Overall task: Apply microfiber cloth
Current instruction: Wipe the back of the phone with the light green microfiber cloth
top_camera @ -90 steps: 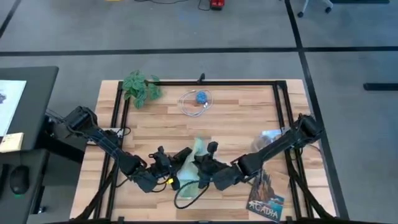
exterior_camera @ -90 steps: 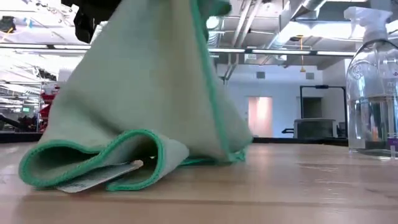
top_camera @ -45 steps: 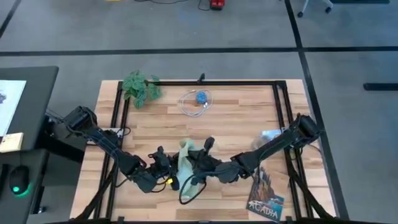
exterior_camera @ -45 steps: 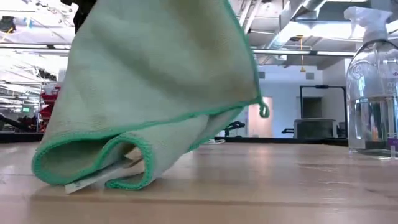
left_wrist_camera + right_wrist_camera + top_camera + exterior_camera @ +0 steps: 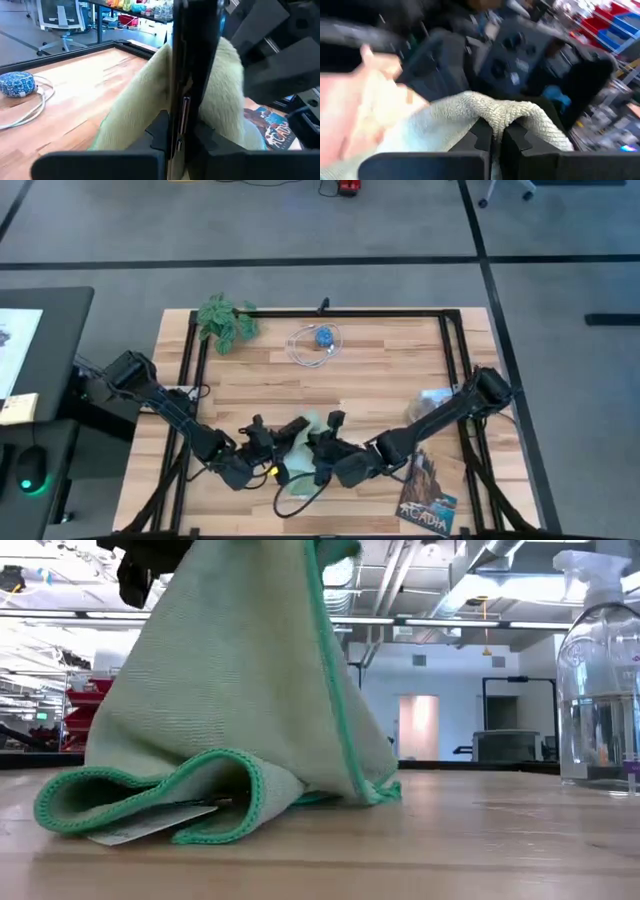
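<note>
Both arms are reaching inward low at the table's near edge — right gripper [image 5: 492,137] pinching the microfiber cloth [image 5: 240,690], left gripper [image 5: 179,137] clamping a black phone [image 5: 192,60] upright.

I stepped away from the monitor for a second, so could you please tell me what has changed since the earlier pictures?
The right gripper, shut on the microfiber cloth, swung it out half a second ago, lifting its far corner, then brought it back; the corner rests on the table again. The left gripper kept clamping a thin dark slab throughout. Spray bottle, plant and cable stayed put.
</note>
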Controlling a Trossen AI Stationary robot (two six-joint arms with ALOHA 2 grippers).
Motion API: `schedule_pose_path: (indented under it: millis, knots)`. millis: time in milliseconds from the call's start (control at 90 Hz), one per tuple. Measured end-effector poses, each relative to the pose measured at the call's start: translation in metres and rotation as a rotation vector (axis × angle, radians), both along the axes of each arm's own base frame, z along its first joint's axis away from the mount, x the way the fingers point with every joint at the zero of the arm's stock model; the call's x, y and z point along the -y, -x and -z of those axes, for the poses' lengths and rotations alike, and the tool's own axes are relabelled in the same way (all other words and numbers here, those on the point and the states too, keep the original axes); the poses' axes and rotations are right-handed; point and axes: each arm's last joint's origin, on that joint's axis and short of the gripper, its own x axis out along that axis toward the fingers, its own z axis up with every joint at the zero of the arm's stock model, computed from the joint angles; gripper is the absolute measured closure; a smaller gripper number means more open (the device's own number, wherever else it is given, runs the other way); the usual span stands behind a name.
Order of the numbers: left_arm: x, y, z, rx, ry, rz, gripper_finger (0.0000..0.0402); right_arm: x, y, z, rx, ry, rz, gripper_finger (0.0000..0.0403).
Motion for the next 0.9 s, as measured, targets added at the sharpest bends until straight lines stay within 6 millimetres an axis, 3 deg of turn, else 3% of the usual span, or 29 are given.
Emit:
schedule_pose_path:
  millis: [200, 400, 678, 900]
  knots:
    - [0.000, 0.000, -0.001, 0.002, 0.001, -0.001, 0.0391, 0.011, -0.010, -0.008, 0.077, -0.081, -0.074, 0.0403]
    - [0.000, 0.000, 0.001, -0.007, -0.003, 0.003, 0.0391, 0.019, -0.013, -0.003, 0.028, -0.149, -0.102, 0.0403]
    - [-0.001, 0.000, 0.002, -0.011, -0.013, -0.010, 0.0391, 0.015, 0.004, 0.014, -0.140, -0.006, 0.091, 0.0403]
    - [-0.001, 0.000, 0.000, 0.000, -0.007, -0.016, 0.0391, 0.009, 0.003, 0.007, -0.060, 0.040, 0.108, 0.0403]
